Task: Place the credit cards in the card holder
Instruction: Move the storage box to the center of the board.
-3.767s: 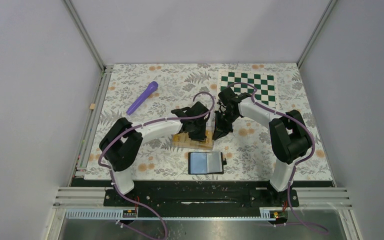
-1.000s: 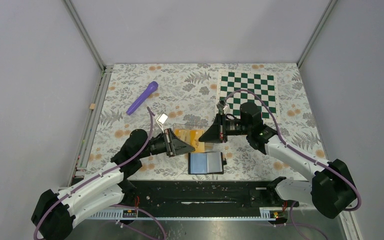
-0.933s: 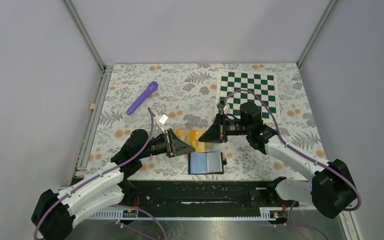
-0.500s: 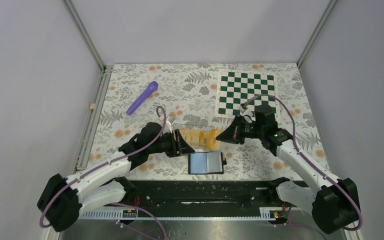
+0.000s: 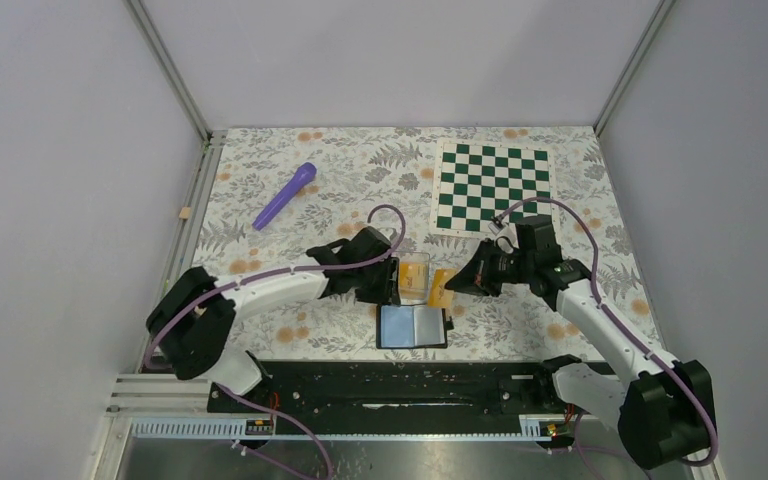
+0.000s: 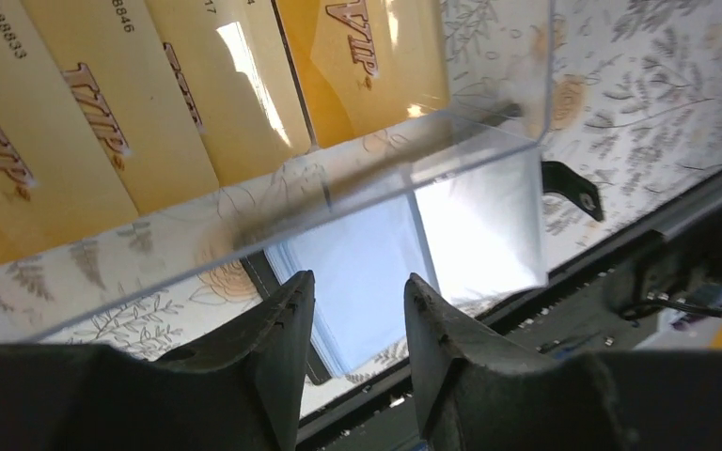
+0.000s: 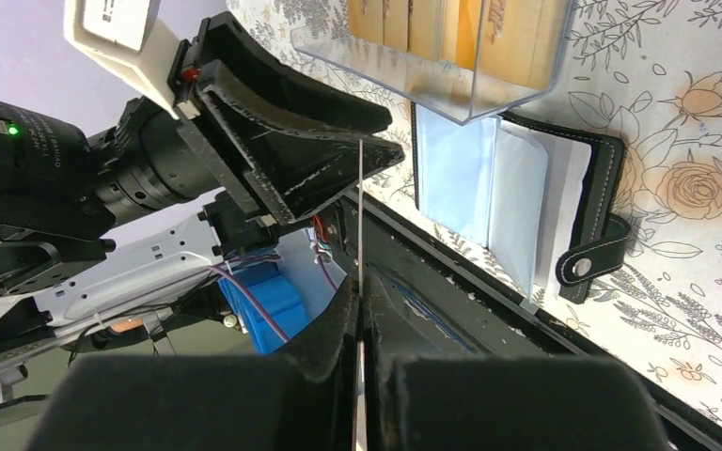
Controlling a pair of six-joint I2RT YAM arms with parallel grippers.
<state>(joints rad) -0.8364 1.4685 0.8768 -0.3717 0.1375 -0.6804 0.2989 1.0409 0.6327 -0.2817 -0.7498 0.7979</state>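
While right end effector (image 7: 360,289) clamps a credit card (image 5: 442,289), left end effector (image 6: 359,282) parted

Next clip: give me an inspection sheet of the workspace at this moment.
Surface: floral-patterned tablecloth, lying flat.
Job's things: black folding card holder open, pockets up; yellow-orange credit cards inside a clear plastic box; one orange card held beside the box.
Clutter: purple cylindrical tool; green-and-white checkered mat.
Grippers: left gripper open at the box; right gripper shut on the orange card.
Cables: purple cables along both arms.
Surroundings: grey walls; metal frame rails; black beam along the table's front.
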